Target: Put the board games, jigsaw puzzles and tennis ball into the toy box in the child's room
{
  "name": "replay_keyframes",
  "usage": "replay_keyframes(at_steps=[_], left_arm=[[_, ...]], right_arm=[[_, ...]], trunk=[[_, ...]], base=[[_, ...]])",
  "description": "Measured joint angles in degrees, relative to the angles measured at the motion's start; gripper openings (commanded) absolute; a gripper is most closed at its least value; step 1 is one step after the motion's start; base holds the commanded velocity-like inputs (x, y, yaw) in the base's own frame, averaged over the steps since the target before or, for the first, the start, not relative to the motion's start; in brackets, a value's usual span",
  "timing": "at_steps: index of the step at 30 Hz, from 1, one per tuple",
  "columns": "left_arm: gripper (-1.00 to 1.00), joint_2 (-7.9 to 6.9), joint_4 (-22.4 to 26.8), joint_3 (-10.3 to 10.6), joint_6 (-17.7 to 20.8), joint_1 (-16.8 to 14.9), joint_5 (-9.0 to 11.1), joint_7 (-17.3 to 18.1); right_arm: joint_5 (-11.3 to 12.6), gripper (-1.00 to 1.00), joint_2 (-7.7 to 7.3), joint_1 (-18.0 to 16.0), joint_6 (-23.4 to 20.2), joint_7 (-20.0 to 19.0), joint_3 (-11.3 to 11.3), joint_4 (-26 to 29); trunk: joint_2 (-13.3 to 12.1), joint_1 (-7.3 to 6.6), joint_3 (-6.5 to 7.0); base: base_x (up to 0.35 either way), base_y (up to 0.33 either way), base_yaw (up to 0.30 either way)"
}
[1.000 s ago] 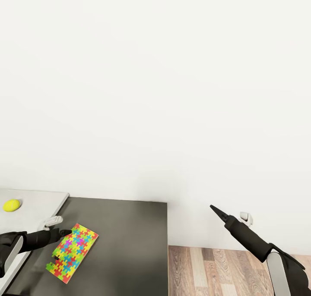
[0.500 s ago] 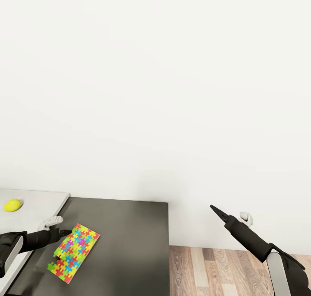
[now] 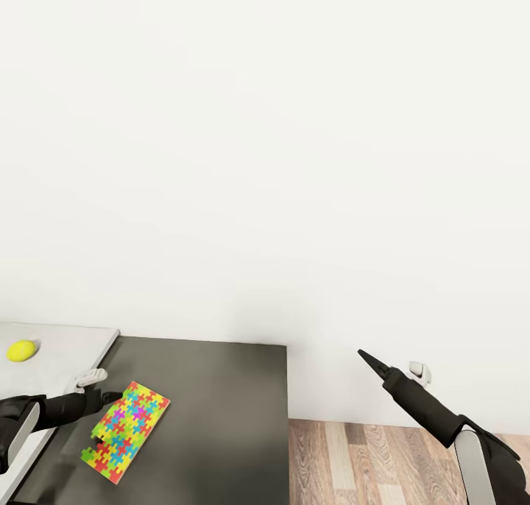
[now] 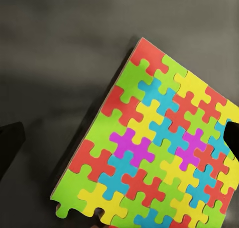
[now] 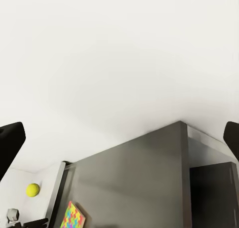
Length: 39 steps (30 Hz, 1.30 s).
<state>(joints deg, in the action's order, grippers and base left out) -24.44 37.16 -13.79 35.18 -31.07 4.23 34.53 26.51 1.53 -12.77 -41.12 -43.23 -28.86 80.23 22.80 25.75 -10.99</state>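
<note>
A multicoloured jigsaw puzzle (image 3: 125,431) (image 4: 149,148) (image 5: 73,215) lies flat on the table's dark grey section (image 3: 213,417). My left gripper (image 3: 103,392) (image 4: 121,138) hangs open over the puzzle's far left corner. One dark fingertip (image 4: 231,133) is above the puzzle and the other fingertip (image 4: 10,146) is off its edge, above the dark top. The yellow tennis ball (image 3: 21,350) (image 5: 33,189) rests on the pale grey table top (image 3: 66,343) to the left. My right gripper (image 3: 368,358) is held in the air right of the table, open and empty. The toy box, board games and bed are out of view.
A plain white wall (image 3: 265,159) rises right behind the table. Wood-plank floor (image 3: 368,461) shows to the right of the dark section's edge, under my right arm. A small white fitting (image 3: 420,372) sits on my right arm, by the gripper.
The whole picture has shifted a hair to the right. Both arms, the puzzle and the ball keep their places.
</note>
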Motion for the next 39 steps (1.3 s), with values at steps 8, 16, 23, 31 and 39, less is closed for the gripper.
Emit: replay_keyframes(at_steps=[8, 16, 23, 31, 39], left_arm=[[1.00, 0.00, 0.0, 0.0, 0.0, 0.0, 0.0, -0.1], [1.00, -0.07, 0.0, 0.0, 0.0, 0.0, -0.1, 0.0], [1.00, 0.01, 0.0, 0.1, 0.0, 0.0, -0.2, -0.1], [1.00, -0.13, -0.1, 0.4, 0.5, -1.8, -0.6, -0.3], [1.00, -0.45, -0.6, 0.6, 0.2, -4.3, -2.5, -0.2]], right_arm=[[0.0, 1.00, 0.00, 0.0, 0.0, 0.0, 0.0, 0.0], [0.0, 1.00, 0.00, 0.0, 0.0, -0.2, 0.0, 0.0], [0.1, 1.00, 0.00, 0.0, 0.0, -0.3, 0.0, 0.0], [0.0, 1.00, -0.08, 0.0, -0.3, -0.3, -1.5, 0.1], [0.0, 1.00, -0.09, 0.0, -0.4, -0.3, -1.9, 0.1]], trunk=[[0.0, 0.00, 0.00], [0.0, 0.00, 0.00], [0.0, 0.00, 0.00], [0.0, 0.00, -0.09], [0.0, 0.00, -0.63]], base=[[0.000, 0.000, 0.000], [0.000, 0.000, 0.000], [0.000, 0.000, 0.000], [0.000, 0.000, 0.000], [0.000, 0.000, 0.000]])
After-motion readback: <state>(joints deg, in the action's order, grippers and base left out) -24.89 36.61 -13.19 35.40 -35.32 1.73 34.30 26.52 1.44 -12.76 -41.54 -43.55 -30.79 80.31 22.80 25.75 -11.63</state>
